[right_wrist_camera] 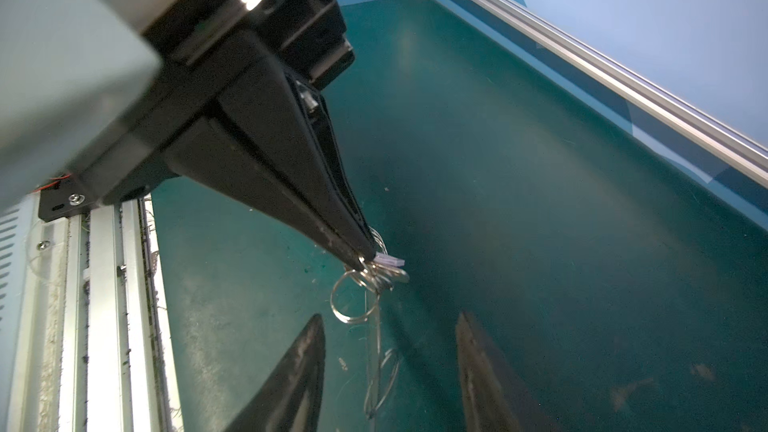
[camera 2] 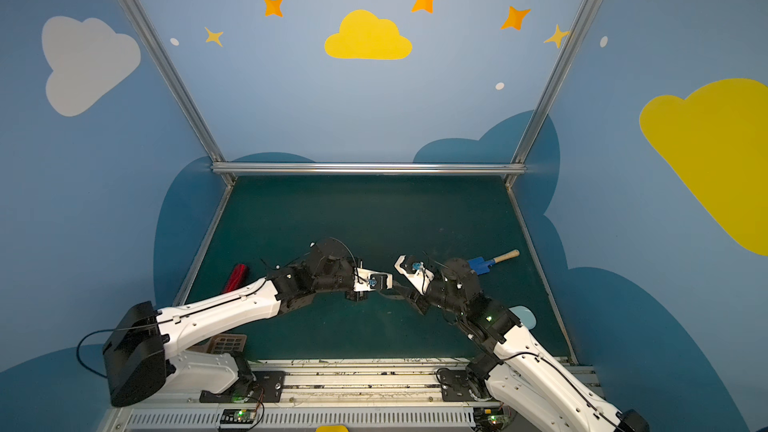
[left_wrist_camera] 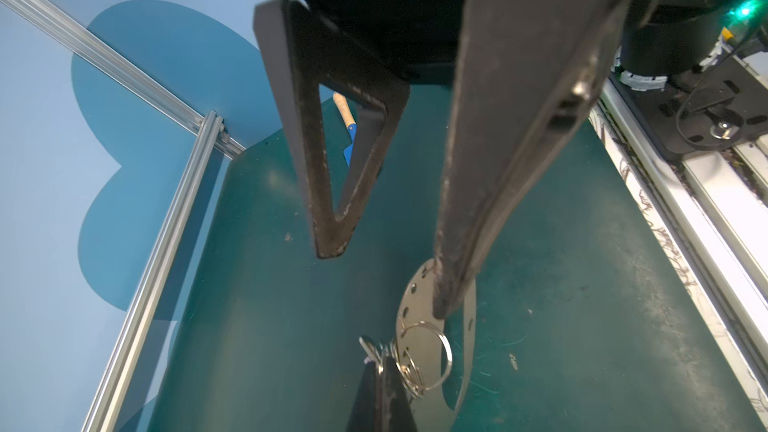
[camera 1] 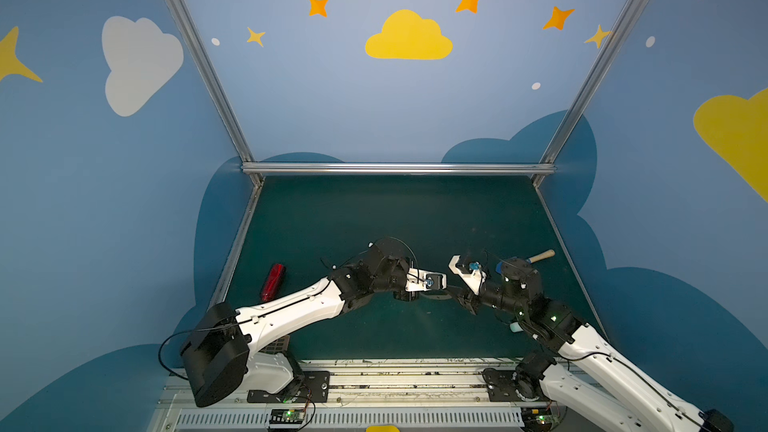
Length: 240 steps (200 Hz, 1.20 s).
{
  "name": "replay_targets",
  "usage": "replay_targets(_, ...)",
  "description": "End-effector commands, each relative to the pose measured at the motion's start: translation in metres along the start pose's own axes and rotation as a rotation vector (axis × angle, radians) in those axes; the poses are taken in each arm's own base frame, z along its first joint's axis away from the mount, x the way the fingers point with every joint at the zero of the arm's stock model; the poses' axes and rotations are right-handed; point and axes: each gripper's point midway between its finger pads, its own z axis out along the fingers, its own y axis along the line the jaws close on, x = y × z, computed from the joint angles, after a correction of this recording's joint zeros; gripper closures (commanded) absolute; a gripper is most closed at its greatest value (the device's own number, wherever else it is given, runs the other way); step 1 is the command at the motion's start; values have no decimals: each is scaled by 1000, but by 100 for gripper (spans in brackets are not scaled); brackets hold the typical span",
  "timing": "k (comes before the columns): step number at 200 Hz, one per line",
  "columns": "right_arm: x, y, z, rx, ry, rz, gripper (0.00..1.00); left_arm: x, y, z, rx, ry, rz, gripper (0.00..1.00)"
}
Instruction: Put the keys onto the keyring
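Keyring (left_wrist_camera: 417, 317), the flat grey half-moon metal plate with silver split rings, dangles over the middle of the green bench (camera 1: 374, 222), toward its front edge. Left claw (right_wrist_camera: 361, 257) is pressed together on the rings, and the small silver white-headed key (right_wrist_camera: 390, 260) is bunched right at its tip. Right claw (left_wrist_camera: 386, 280) is spread, holding nothing. Looks close to done imo, but I can't tell if the key's actually threaded onto the keyring.

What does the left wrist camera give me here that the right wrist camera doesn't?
Left wrist only: the keyring plate's flat face with rim holes, and a blue scoop. Right wrist only: the white head of the key at the left gripper tips; the plate is edge-on. Both: left gripper shut on the keyring's split rings, right gripper open.
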Motion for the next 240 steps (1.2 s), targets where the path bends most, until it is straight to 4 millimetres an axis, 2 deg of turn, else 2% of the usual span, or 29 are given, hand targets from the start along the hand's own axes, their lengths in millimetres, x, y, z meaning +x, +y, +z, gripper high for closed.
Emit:
replay_targets(1, -1, -3, 3, 7, -12, 15, 47, -13, 20, -1, -53, -30, -7, 96)
replay_targets(44, 3, -3, 12, -4, -7, -4, 45, -15, 28, 2, -80, -24, -23, 96)
replay_targets(68, 3, -13, 13, 54, -18, -1, 44, -18, 33, 1, -93, -32, -28, 96)
replay_targets(134, -12, -30, 8, 167, -80, -57, 45, -23, 44, 3, -121, -30, -59, 96)
replay_targets(159, -20, -33, 7, 198, -105, -69, 43, -25, 48, 3, -132, -27, -76, 96)
replay_targets(240, -28, -22, 13, 201, -113, -227, 45, -29, 62, 3, -174, -22, -114, 96)
